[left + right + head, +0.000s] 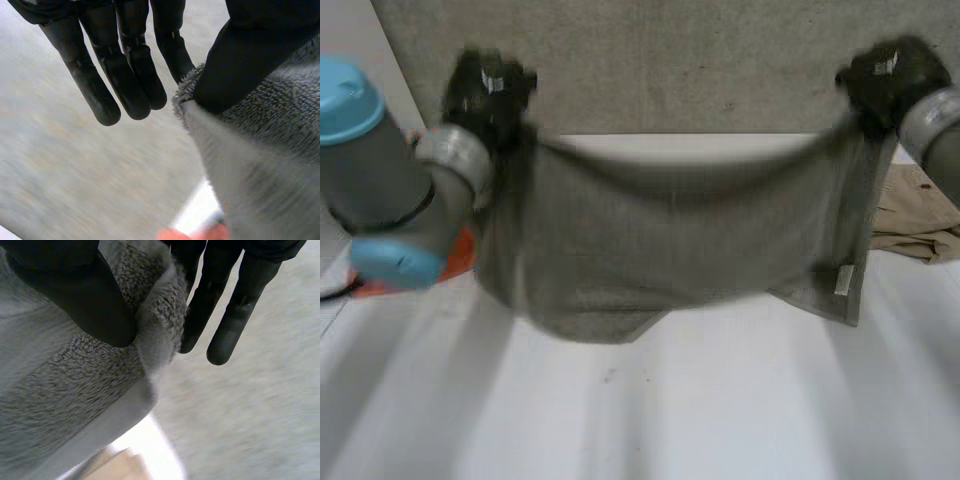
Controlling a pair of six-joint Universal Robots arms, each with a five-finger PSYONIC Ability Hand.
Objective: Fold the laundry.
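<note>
The white table (720,420) lies under the grey towel (670,250), which hangs stretched in the air between my hands, sagging along its top edge. A beige cloth (920,215) lies just beside the towel's right end, and an orange thing (460,255) peeks out behind its left end. My left hand (485,85) pinches one top corner between the thumb and a finger, the other fingers straight. My right hand (885,75) pinches the other corner likewise. Both pinches sit close to the hem, so I think a tug could slip a corner free, and lowering carelessly might trap the beige cloth underneath. One towel, one beige cloth, one orange thing, two hands.
</note>
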